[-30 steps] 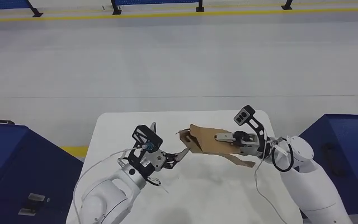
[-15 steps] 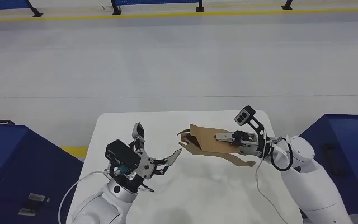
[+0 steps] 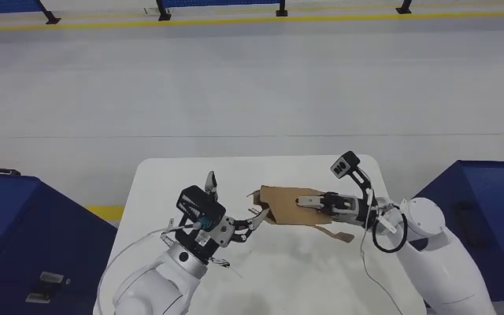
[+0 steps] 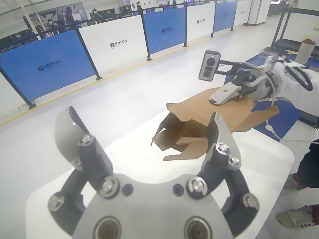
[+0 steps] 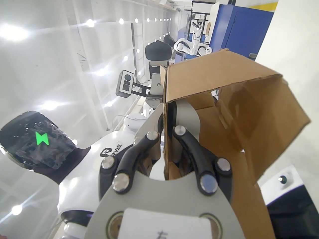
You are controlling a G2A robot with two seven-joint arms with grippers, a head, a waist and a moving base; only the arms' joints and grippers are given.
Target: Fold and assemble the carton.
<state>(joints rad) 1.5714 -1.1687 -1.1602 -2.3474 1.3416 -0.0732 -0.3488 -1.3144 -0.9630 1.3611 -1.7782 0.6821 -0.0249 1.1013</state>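
Bench: you have a white bench [image 3: 315, 268] with rounded corners under both arms.
Carton: your brown carton [image 3: 287, 205] sits over the bench's middle, toward the right arm's side. It lies lengthwise as an opened tube, and its open end with loose flaps faces the left arm. You cannot tell whether its lowest flap touches the bench.
Right pincer: your right pincer [image 5: 165, 110] is pinching one carton wall at the end nearest that arm, with one finger outside the wall and the other inside.
Left pincer: your left pincer [image 4: 140, 118] is spread wide and holds nothing. It is just beside the carton's open end, with one fingertip close to the flaps; contact is unclear.
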